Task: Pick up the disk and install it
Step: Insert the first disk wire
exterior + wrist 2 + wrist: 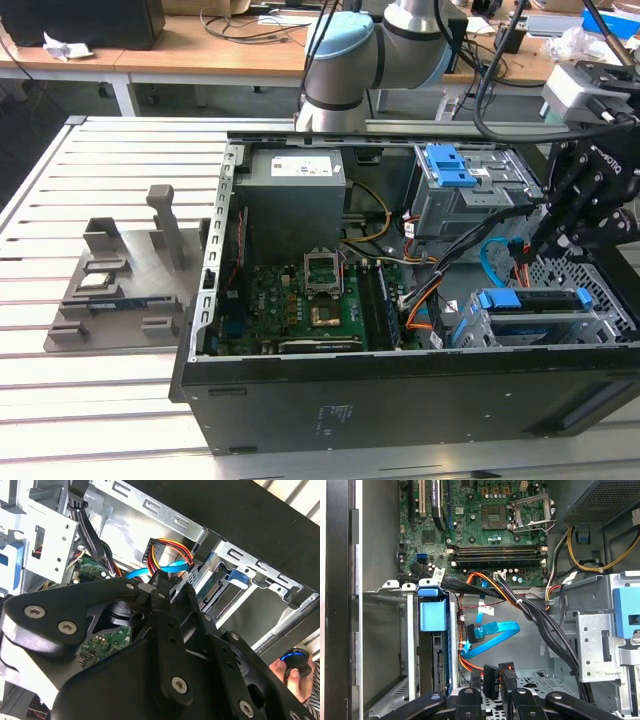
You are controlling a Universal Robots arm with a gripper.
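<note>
- The pincer (540,238) reaches into the open computer case (300,420) on the slatted counter (90,400). In the exterior view it is at about 3 o'clock of the case, just above the lower drive cage (590,325).
- The disk (530,300) already lies in that cage, at about 4 o'clock of the case. In the first wrist view the disk (439,672) stands edge-on in its slot, with its connector strip bare and a blue latch (434,615) above it.
- The pincer (490,690) is narrow, and its jaws appear closed on a black plug (490,677) whose orange and red wires trail back toward the motherboard (490,540). The plug is close to the disk's connector but apart from it.
- A blue data cable (492,635) loops loose beside the cage, and black cable bundles cross the opening.
- The work now seems to be cabling the seated disk. Doing it well likely means keeping the plug square to the connector, pressing gently and straight, and steering clear of the blue loop so nothing snags.
</note>
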